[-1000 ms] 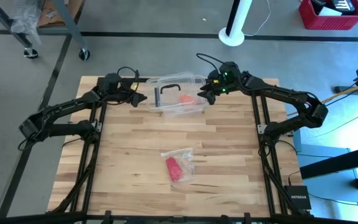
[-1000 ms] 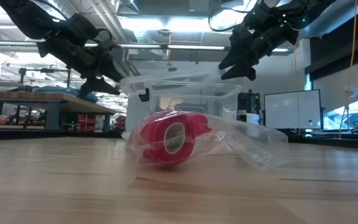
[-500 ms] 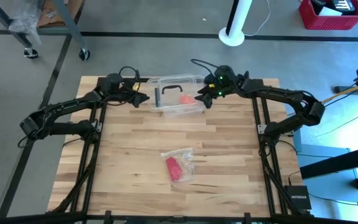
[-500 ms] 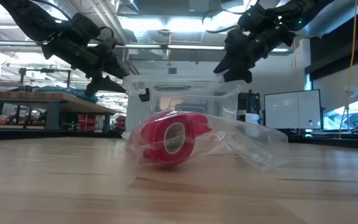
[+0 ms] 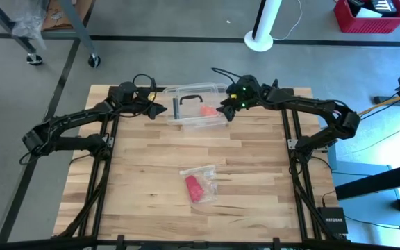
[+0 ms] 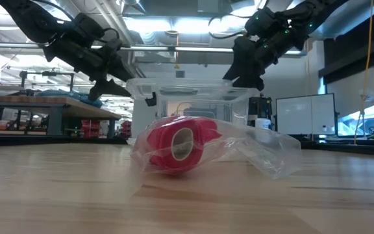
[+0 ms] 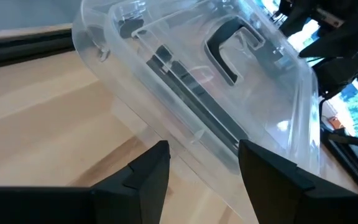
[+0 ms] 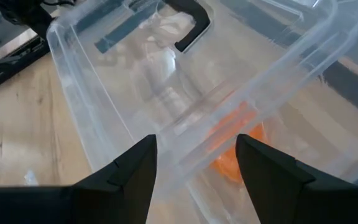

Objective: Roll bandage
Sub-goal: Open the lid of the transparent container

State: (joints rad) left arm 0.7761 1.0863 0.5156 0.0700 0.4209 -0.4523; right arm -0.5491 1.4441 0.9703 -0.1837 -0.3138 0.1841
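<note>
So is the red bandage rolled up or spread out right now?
Rolled. The bandage shows as a compact roll with an open core, lying inside the clear plastic bag on the table.

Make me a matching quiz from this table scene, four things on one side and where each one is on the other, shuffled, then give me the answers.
Things:
1. bandage
2. clear plastic box
3. left tool
4. orange lump

Places:
A. inside the clear box
B. at the box's left end, fingers open
C. at the far side of the table, between the two arms
D. rolled up inside a clear plastic bag, on the near half of the table

Pairs: 1-D, 2-C, 3-B, 4-A
</note>
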